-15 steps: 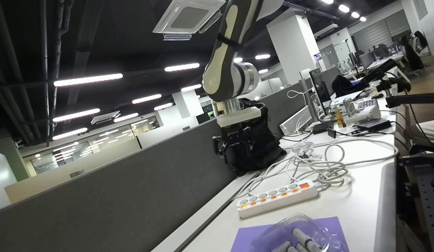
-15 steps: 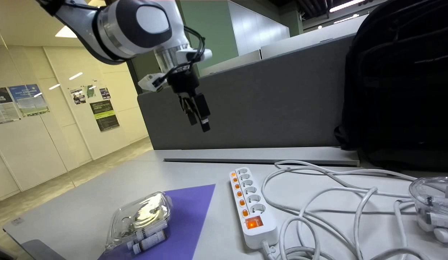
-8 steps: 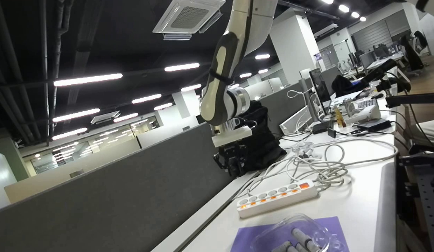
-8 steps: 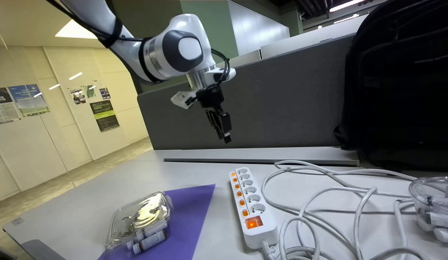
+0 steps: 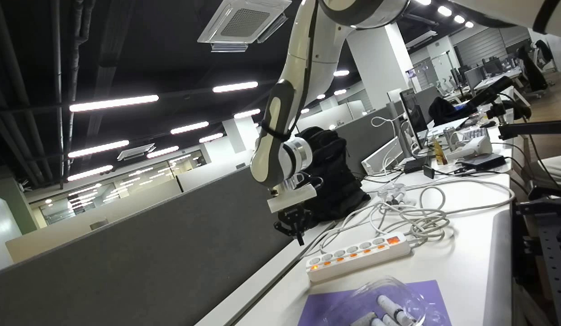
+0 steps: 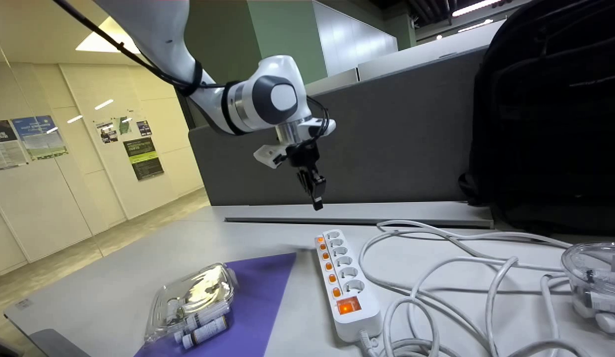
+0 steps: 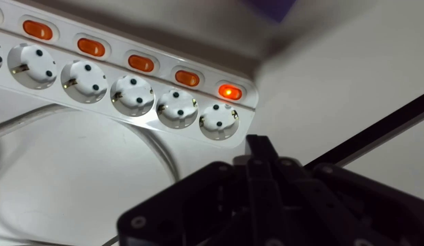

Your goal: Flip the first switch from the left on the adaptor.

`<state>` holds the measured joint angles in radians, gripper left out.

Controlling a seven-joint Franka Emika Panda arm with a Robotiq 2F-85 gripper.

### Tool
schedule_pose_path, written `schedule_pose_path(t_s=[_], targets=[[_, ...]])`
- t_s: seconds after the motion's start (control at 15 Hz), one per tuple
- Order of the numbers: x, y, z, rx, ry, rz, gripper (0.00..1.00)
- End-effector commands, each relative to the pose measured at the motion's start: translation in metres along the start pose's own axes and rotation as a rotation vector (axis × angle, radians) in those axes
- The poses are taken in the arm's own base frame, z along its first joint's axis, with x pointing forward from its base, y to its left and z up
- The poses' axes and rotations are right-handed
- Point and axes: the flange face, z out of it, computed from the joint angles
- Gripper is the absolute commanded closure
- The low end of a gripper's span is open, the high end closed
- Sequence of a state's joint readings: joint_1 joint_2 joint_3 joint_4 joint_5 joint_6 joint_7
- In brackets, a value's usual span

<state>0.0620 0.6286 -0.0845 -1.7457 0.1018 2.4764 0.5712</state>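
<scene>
We are holding our black two-fingered tool clenched, its fingertips meeting, and it is hanging in the air above the white desk. In the wrist view, the long white plastic power strip with round sockets is lying just ahead of the tips. At its nearest end, a small oval orange switch is glowing; in an exterior view, this switch is sitting leftmost in its row. In both exterior views, we are seeing the strip lying between a purple sheet and a tangle of pale cables. A clear plastic box with white cylindrical tubes is resting over the sheet. A black fabric backpack is standing beside the dark grey partition.
</scene>
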Motion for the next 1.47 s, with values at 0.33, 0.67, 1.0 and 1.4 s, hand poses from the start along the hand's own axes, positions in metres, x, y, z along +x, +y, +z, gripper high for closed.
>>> schedule_pose_path(t_s=[0.33,0.67,1.0,1.4], targets=[[-0.001,-0.002,0.026,-0.04,-0.069,0.0,0.99],[-0.005,0.0,0.039,-0.041,-0.063,-0.005,1.0],[-0.009,0.002,0.055,-0.03,-0.048,-0.014,1.0],[-0.015,0.001,0.064,-0.023,-0.047,-0.028,1.0]])
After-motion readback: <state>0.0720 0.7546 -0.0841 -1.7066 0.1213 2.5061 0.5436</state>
